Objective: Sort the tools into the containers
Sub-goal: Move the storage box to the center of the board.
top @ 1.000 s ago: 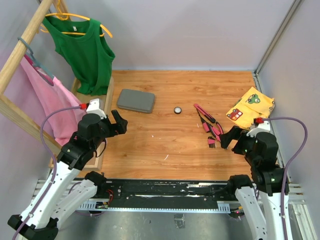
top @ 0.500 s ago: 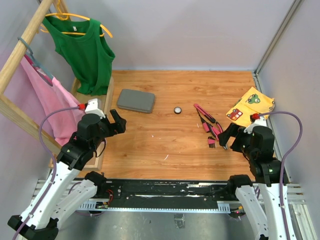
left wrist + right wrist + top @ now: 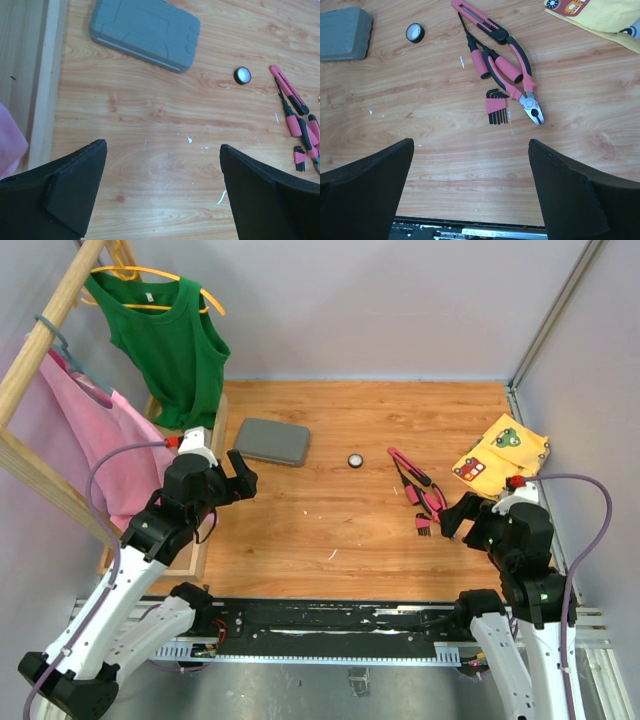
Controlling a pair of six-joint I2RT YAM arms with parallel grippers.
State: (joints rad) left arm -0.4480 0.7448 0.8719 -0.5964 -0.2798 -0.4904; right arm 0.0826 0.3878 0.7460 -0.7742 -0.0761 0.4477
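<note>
My left hand [image 3: 241, 479] hovers over the worktop [image 3: 330, 525] near the grey case [image 3: 272, 441], spread apart and empty. My right hand [image 3: 457, 515] hangs beside the pliers [image 3: 431, 500], equally wide.

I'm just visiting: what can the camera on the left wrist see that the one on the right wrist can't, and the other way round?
Only the left wrist view shows the whole closed grey case, a wooden rail along the table's side and a corner of pink cloth. Only the right wrist view shows the yellow patterned cloth and the pliers whole, metal nose included. Both show the round disc, the cutter and the hex key set. The right wrist view catches just one end of the case.
</note>
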